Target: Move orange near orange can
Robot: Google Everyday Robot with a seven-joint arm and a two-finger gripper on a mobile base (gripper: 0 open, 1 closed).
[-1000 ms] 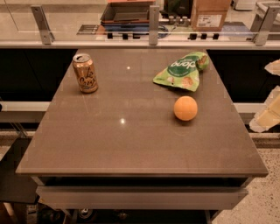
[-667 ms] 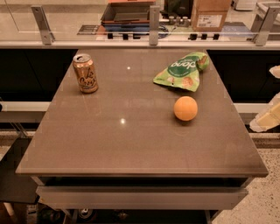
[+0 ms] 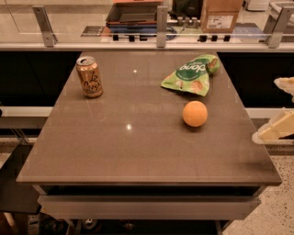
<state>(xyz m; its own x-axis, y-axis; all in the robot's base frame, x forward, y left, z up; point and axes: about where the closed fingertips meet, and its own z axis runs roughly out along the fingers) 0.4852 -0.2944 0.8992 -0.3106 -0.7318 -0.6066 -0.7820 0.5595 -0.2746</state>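
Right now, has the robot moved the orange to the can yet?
Nothing done yet. The orange sits on the table's right side, far from the orange can at back left. The gripper hangs open beyond the right edge, empty. Grabbing and carrying are left.

On my feed a crumpled green snack bag with white lettering (image 3: 190,75) lies flat toward the far right of a square grey-brown stone-look tabletop (image 3: 138,156), and a pale lower shelf (image 3: 147,206) shows under its front edge. Behind the table I see a low glass screen on grey metal posts (image 3: 161,27). Beyond the screen sit a brown cardboard box with a white label (image 3: 220,16) and a dark shallow tray (image 3: 133,13).
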